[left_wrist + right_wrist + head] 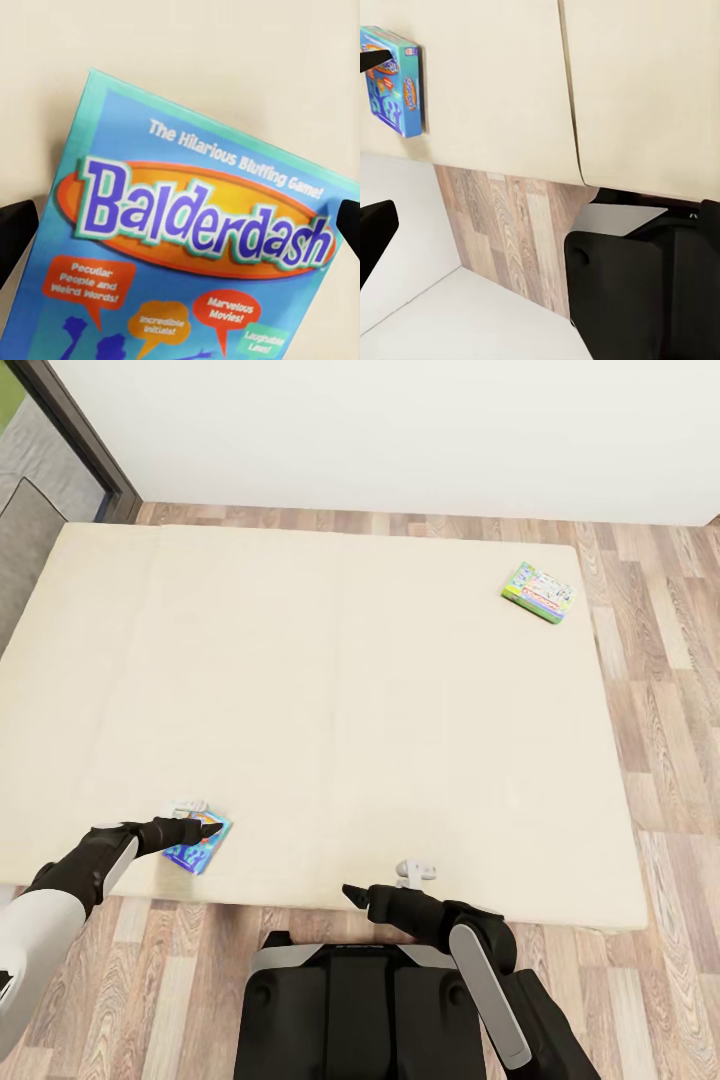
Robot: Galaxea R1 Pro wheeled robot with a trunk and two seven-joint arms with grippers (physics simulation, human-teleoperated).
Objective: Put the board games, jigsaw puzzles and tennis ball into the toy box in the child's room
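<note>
Looking down from the head view, the bed [330, 710] spreads wide and bare. The blue board game [198, 846] lies close to the near edge, with the left hand [205, 827] over it, fingers spread apart. The green-edged board game [538, 592] sits near the far right corner, plank floor [670, 690] beyond. The right hand [352, 893] hovers at the near edge, open. Left wrist view: dark fingertips [16, 229] flank the blue box [187, 255], not touching it. Right wrist view: the blue game [391, 79] lies just inside the mattress edge.
</note>
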